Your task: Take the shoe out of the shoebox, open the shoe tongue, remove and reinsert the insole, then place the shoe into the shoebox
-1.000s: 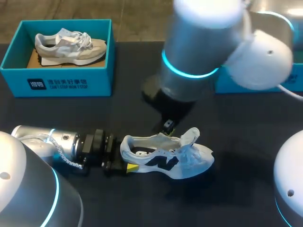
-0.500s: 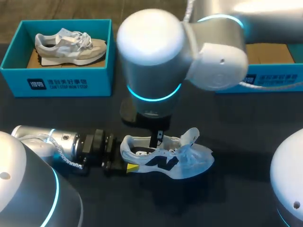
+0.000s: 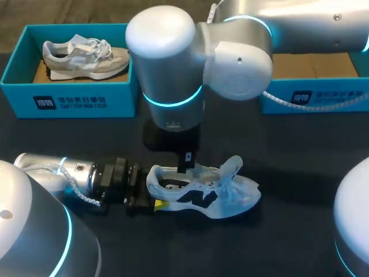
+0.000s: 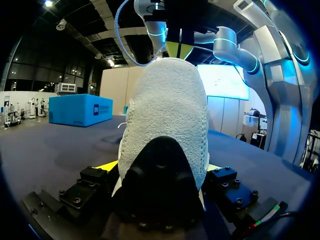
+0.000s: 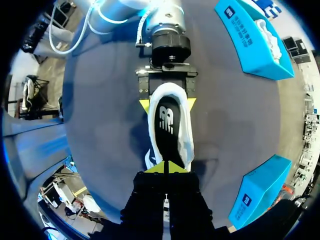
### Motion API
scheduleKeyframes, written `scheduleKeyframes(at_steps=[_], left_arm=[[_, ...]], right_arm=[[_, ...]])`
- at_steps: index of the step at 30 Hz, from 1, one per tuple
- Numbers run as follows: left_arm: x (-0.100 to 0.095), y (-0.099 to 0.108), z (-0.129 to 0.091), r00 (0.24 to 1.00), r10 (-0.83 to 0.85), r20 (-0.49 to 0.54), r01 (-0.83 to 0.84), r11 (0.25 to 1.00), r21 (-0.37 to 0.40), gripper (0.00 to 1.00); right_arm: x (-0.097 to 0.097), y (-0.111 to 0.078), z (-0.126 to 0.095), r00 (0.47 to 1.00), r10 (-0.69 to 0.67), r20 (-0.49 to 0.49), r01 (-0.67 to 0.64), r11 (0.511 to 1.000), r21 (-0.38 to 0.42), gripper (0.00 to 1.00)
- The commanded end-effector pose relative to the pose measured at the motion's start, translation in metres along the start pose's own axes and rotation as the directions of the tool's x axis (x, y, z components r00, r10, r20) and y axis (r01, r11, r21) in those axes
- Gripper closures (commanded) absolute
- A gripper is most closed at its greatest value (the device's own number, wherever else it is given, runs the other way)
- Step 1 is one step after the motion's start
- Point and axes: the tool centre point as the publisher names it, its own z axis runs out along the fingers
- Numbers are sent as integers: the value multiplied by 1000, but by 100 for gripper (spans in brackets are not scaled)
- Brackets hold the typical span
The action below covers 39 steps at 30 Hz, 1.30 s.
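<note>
Plainly, both teal boxes carry a black printed label on their near walls. The left shoebox (image 3: pixel 69 103), far left on the table (image 3: pixel 300 150), holds a grey shoe (image 3: pixel 86 55); the right shoebox (image 3: pixel 323 95) sits far right. The white shoe (image 3: pixel 214 195), with a dark logo on its side, lies near the middle of the table, toe to the right. Its black insole (image 5: pixel 168 120) bears a white logo. The left arm lies low along the table, its left claw (image 3: pixel 157 187) clamped on the heel from both sides. The right arm comes in from the far right, past the middle, and points straight down. Its right claw (image 3: pixel 185 166) is drawn closed at the shoe's opening; I cannot tell whether it pinches anything.
</note>
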Motion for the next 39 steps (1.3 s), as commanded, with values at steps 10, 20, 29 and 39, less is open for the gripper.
scheduleKeyframes(at_steps=[10,20,29,39], left_arm=[[1,3,-2,1000,1,4,-1,1000,0,100],[1,3,-2,1000,1,4,-1,1000,0,100],[1,3,-2,1000,1,4,-1,1000,0,100],[1,3,-2,1000,1,4,-1,1000,0,100]], right_arm=[[1,13,36,995,-82,56,84,996,-34,100],[-15,23,61,989,-140,44,144,984,-100,100],[-11,27,88,982,-155,105,168,977,-128,100],[-6,31,109,975,-152,160,171,979,-114,100]])
